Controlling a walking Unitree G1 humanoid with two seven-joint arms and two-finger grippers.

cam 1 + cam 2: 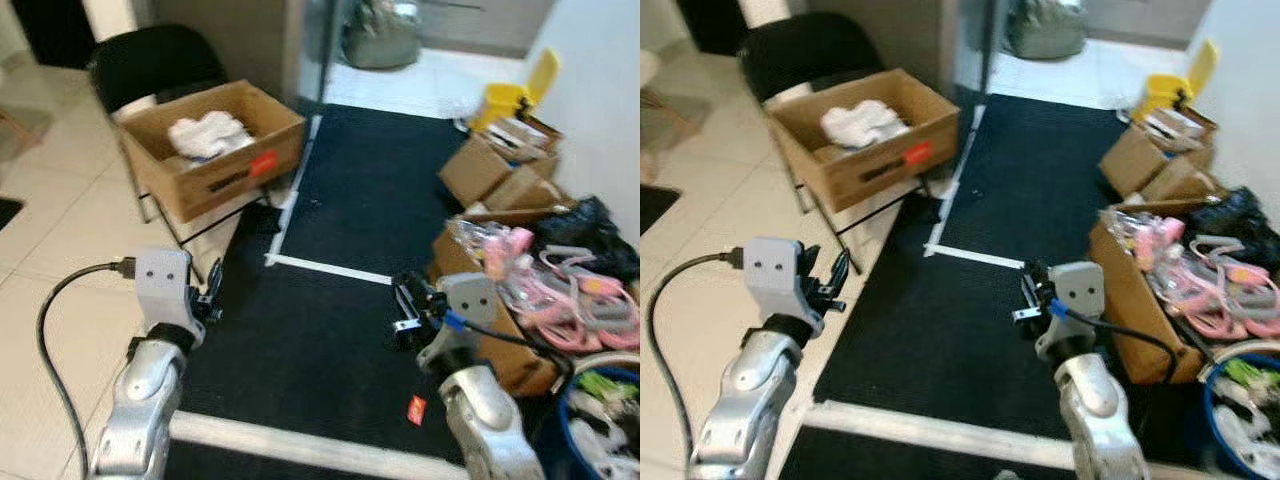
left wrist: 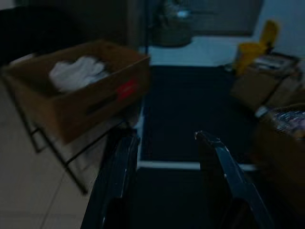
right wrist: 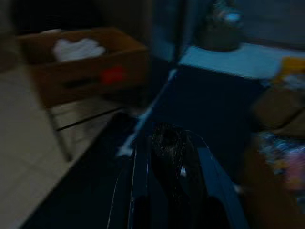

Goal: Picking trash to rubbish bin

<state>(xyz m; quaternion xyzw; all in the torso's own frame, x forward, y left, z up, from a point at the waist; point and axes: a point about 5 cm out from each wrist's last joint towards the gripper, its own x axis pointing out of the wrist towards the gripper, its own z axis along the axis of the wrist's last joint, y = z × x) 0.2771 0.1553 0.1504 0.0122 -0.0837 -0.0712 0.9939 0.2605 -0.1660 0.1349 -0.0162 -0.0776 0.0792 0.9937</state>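
Note:
A brown cardboard box (image 1: 215,165) with a red label sits on a black folding chair (image 1: 150,60) at the far left, and crumpled white trash (image 1: 207,133) lies inside it. My left gripper (image 2: 167,138) is open and holds nothing; it hovers low at the black mat's left edge, pointing toward the box. Over the mat, beside the right-hand boxes, my right gripper (image 3: 169,141) is shut on a dark crumpled piece of trash (image 3: 167,155). A small red scrap (image 1: 417,409) lies on the mat near my right arm.
The black mat (image 1: 340,230) with white lines runs up the middle. Open cardboard boxes (image 1: 500,170) line the right wall, one holding pink packaged items (image 1: 560,285). A blue bucket (image 1: 575,420) stands at the bottom right. Farther back are a yellow rubbish bin and a grey bag (image 1: 380,40).

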